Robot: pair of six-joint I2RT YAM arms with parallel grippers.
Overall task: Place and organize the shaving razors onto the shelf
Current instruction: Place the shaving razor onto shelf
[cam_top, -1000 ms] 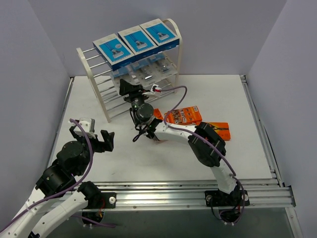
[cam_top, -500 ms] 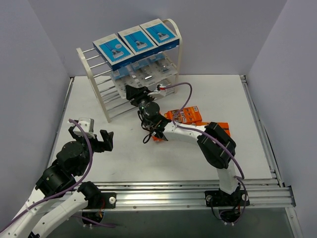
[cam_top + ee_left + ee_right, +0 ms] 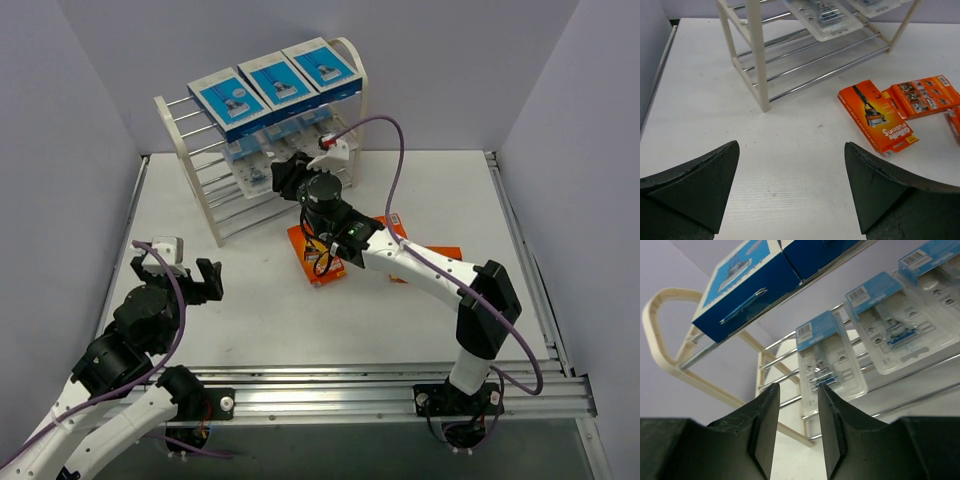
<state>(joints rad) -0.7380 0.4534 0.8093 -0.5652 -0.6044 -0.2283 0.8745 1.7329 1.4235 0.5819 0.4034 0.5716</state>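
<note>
The shelf (image 3: 183, 165) stands at the back left. Three blue boxes (image 3: 278, 80) lie on its top tier, and clear blister packs (image 3: 827, 357) rest on the tier below. Three orange packs lie on the table: one (image 3: 303, 240) partly under the right arm, a second (image 3: 925, 95) beside it, a third (image 3: 445, 252) farther right. My right gripper (image 3: 285, 180) hovers at the shelf's front, pointing level at the blister packs. Its jaws (image 3: 797, 387) stand a narrow gap apart with nothing between them. My left gripper (image 3: 175, 275) hangs wide open over bare table at the near left, holding nothing (image 3: 790, 145).
The shelf's lowest tier of chrome rods (image 3: 825, 75) carries nothing. Grey walls close in the left, back and right sides. A metal rail (image 3: 400, 385) runs along the near edge, by the arm bases.
The right arm has swung to the right and stretched out, carrying its gripper rightward along the shelf front while its jaws narrowed. An orange pack now shows beneath it. The left gripper shifted slightly left.
</note>
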